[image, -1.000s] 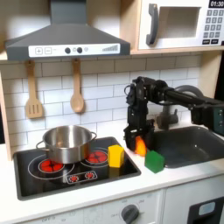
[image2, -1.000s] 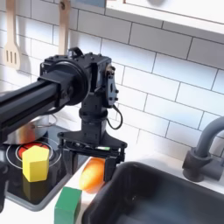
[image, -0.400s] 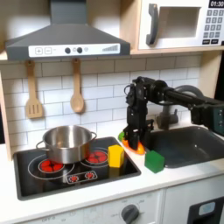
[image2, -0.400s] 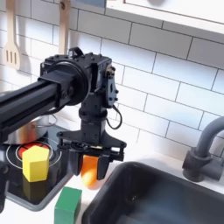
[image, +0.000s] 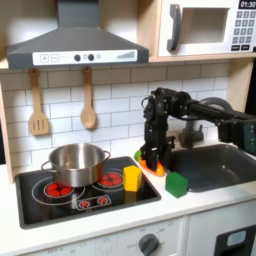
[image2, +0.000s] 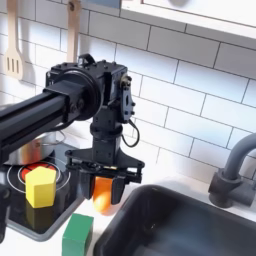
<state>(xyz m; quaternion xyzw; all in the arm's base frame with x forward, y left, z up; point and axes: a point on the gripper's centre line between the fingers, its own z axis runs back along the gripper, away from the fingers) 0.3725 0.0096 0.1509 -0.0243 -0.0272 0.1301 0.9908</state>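
My gripper (image2: 105, 181) (image: 152, 160) points down at the counter strip between the stove and the sink. Its black fingers (image2: 90, 180) press from both sides on an orange, carrot-like object (image2: 103, 197) (image: 159, 168), which lies on its side between them on the counter. A green block (image2: 77, 235) (image: 176, 183) lies just in front of it, near the sink's corner. To the left in both exterior views, a yellow block (image2: 40, 186) (image: 131, 177) stands on the stove's edge.
A steel pot (image: 75, 163) sits on the black stove (image: 60, 200) with red burners. The sink basin (image: 225, 170) (image2: 190, 225) and grey faucet (image2: 235, 165) lie to the right in both exterior views. A spatula (image: 38, 105) and a spoon (image: 88, 100) hang on the tiled wall.
The fingers, spread wide around the orange object a second ago, have come together on it. Nothing has moved in the last 0.4 s.
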